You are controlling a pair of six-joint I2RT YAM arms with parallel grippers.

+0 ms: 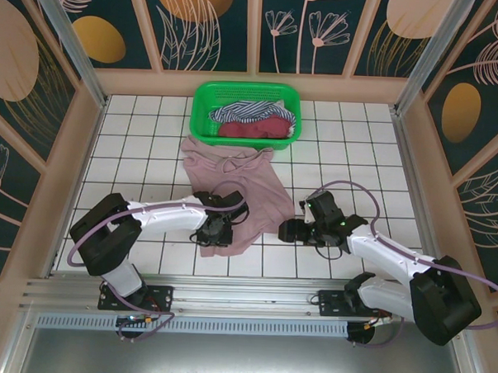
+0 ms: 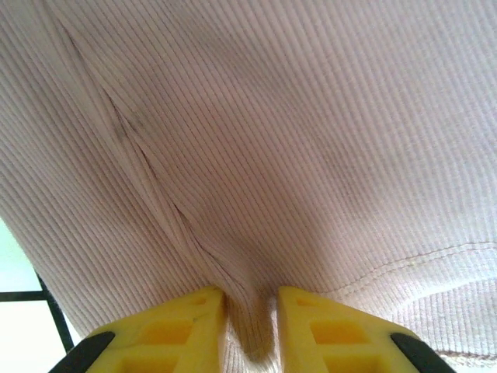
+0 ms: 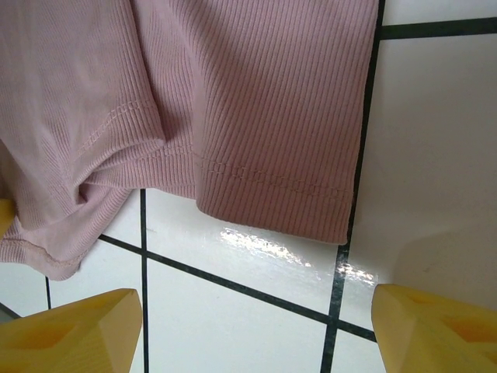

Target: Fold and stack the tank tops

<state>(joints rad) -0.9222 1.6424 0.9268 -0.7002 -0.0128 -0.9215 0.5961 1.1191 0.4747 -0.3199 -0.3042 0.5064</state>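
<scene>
- The pink tank top (image 1: 237,186) is being seen lying on the white surface (image 1: 135,148), in the middle, just in front of the green basket (image 1: 205,98).
- Its long way is being pointed from the basket down toward the two arms, leaning a little to the right at the near end.
- The bunched-up end is being pointed at the basket. The end with the stitched edge is being pointed at the arms.
- A fold of the pink tank top near its near edge is being pinched by the left hand (image 1: 216,232). In the left wrist view, the cloth is being squeezed between the two yellow fingers (image 2: 167,330), and wrinkles are being pulled toward them.
- The right hand (image 1: 290,230) is being held spread wide, just beside the near right corner of the pink tank top. In the right wrist view, nothing is being gripped, and shiny tile is being seen between its fingers (image 3: 70,330).
- The striped tank top (image 1: 244,112) and the dark red tank top (image 1: 251,130) are being held in the basket in a loose heap, the striped one at the back.
- The surface is being crossed by thin dark lines that make squares.
- The surface is being closed in by dark blue-green walls (image 1: 214,28) painted with flowers, leaves and orange blobs.
</scene>
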